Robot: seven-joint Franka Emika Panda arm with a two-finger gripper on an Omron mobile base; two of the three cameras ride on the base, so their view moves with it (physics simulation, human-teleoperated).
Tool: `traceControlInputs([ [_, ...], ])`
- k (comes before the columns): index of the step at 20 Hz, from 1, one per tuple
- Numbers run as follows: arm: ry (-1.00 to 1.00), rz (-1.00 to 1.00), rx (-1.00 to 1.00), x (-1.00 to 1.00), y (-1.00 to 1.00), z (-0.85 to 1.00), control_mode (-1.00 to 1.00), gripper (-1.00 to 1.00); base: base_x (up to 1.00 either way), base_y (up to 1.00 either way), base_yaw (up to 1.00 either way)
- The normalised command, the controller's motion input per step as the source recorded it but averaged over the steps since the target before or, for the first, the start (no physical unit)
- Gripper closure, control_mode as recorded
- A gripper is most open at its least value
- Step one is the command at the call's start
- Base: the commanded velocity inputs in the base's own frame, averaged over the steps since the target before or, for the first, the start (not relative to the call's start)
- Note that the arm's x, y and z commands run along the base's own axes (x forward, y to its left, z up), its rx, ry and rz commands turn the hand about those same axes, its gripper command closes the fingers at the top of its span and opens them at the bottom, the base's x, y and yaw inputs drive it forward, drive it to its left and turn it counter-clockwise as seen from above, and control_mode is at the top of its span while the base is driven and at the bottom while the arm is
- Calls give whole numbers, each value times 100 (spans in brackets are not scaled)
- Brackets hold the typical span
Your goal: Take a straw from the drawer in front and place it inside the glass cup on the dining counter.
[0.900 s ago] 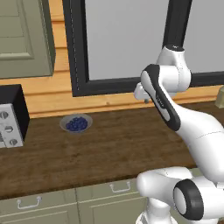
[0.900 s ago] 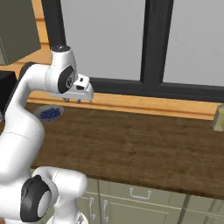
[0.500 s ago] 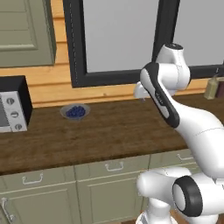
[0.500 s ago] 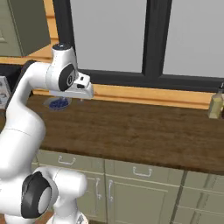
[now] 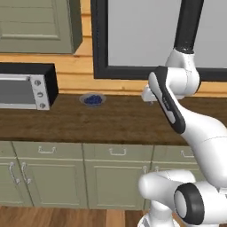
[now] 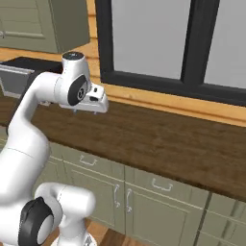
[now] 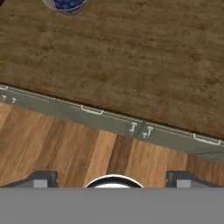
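Below open gripper, closed sage-green drawers

A dark brown, wood-grained table tops sage-green cabinets with small silver handles, beneath a black-framed window of pale grey panes set in a honey-coloured plank wall. A grey bowl of deep blue berries sits near a black and silver oven. The white arm has dark joints, and the floor is striped in warm orange-brown boards.
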Motion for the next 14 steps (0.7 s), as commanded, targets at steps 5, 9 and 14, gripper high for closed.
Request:
traceControlInputs([
  [5,0,0,0,0,0,0,100,-100,7,-63,70],
  [9,0,0,0,0,0,0,100,-100,4,-77,63],
  [14,0,0,0,0,0,0,100,-100,0,-92,45],
])
